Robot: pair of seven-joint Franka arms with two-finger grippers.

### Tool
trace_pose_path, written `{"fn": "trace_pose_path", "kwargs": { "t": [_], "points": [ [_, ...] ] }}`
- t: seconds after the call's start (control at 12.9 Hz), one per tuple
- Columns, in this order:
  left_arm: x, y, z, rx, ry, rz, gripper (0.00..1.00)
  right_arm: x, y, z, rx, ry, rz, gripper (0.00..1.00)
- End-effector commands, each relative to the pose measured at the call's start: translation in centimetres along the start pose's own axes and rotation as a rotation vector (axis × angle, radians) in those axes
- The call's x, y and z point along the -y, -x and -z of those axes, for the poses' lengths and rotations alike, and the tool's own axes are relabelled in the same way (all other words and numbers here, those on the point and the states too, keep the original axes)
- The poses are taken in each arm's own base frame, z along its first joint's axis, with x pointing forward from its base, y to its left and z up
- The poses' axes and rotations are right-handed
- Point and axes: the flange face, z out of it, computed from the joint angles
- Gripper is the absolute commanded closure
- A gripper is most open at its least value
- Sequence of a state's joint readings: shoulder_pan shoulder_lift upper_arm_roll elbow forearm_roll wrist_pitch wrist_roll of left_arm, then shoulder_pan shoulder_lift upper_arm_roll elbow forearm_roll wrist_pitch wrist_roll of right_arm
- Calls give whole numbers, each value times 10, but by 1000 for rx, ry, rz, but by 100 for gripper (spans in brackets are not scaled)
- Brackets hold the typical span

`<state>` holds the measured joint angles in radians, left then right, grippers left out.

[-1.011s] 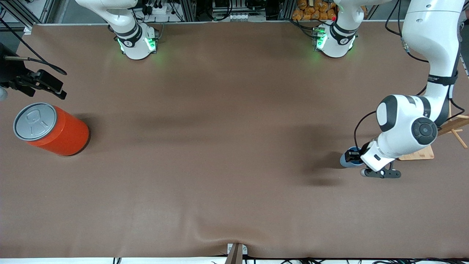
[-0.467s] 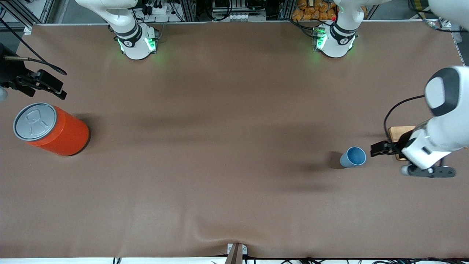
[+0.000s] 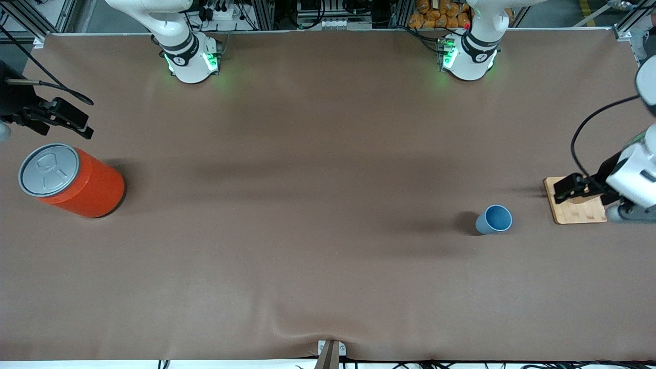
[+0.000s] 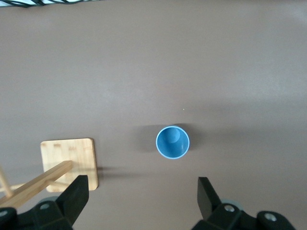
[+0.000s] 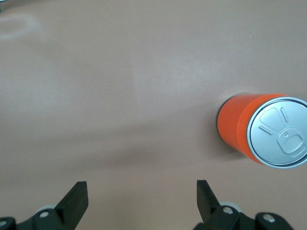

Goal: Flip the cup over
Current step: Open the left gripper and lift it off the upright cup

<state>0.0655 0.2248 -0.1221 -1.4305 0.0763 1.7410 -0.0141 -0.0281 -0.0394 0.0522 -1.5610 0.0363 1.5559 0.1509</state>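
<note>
Now we see the cup (image 3: 494, 220) standing upright on the brown worktop (image 3: 318, 215), mouth up, its deeper blue inside showing, toward the left arm's end of the worktop and free of any grip. Near it, closer still to that end, lies a small wooden board (image 3: 575, 212) with a wooden stick frame rising from it — the cup and the board are apart, not touching. Our left tool (image 3: 561, 190) hangs over the board's edge, its two fingers (image 4: 76, 194) spread wide and holding nothing; in the left wrist view the cup (image 4: 172, 142) sits between and ahead of those fingers, with bare worktop all round it. Toward the right arm's end stands the large orange can (image 3: 74, 180) with its grey pull-tab lid up, well apart from the cup. Our right tool (image 3: 64, 119) waits in the air beside the can — over bare worktop, a little toward the bases from it — and its fingers (image 5: 76, 200) are likewise spread and empty, the can (image 5: 264, 129) showing off to one side in the right wrist view.
</note>
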Motion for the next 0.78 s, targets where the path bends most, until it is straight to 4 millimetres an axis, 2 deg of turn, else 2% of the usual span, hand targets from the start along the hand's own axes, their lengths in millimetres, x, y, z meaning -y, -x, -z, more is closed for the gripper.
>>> {"fn": "trace_pose_path", "kwargs": {
  "t": [0.0, 0.23, 0.39, 0.7],
  "points": [
    [1, 11, 17, 2, -28, 15, 0, -2, -2, 2, 4, -3, 5, 0],
    [0, 11, 19, -1, -27, 10, 0, -2, -3, 3, 2, -4, 3, 0],
    [-2, 17, 31, -13, -30, 8, 0, -3, -3, 3, 2, -4, 3, 0],
    [9, 32, 45, 13, 22, 44, 0, -3, -3, 2, 4, -3, 3, 0]
  ]
}}
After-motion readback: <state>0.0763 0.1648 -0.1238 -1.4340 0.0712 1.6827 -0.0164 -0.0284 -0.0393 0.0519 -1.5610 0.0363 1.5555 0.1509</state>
